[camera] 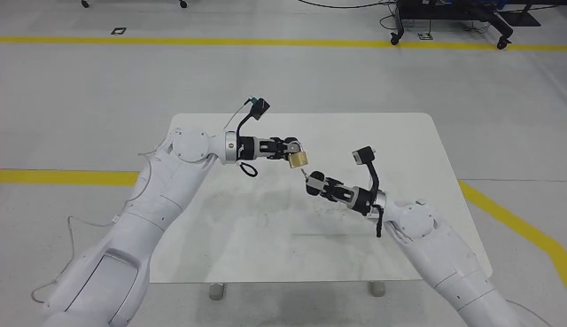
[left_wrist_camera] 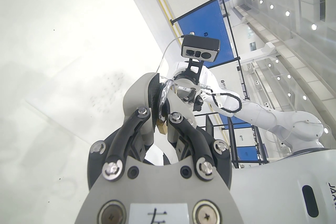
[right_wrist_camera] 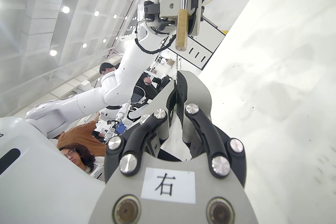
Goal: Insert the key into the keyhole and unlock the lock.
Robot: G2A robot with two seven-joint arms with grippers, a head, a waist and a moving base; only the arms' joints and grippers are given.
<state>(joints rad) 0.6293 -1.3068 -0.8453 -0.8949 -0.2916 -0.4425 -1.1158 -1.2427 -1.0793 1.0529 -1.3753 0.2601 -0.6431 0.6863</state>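
Left gripper (camera: 286,149) pinches the lock (right_wrist_camera: 182,30) by its shackle, brass body clear of the table (camera: 266,238) so the keyhole end is reachable; right gripper (camera: 315,185), near the lock and aimed at it, is pressed together on a thin sliver, probably the key (right_wrist_camera: 178,66), pre-insertion alignment I'd say.

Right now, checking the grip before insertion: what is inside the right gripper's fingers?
The right gripper is shut on the key: its thin blade sticks out edge-on toward the padlock in the left gripper. The key's head is hidden between the pads.
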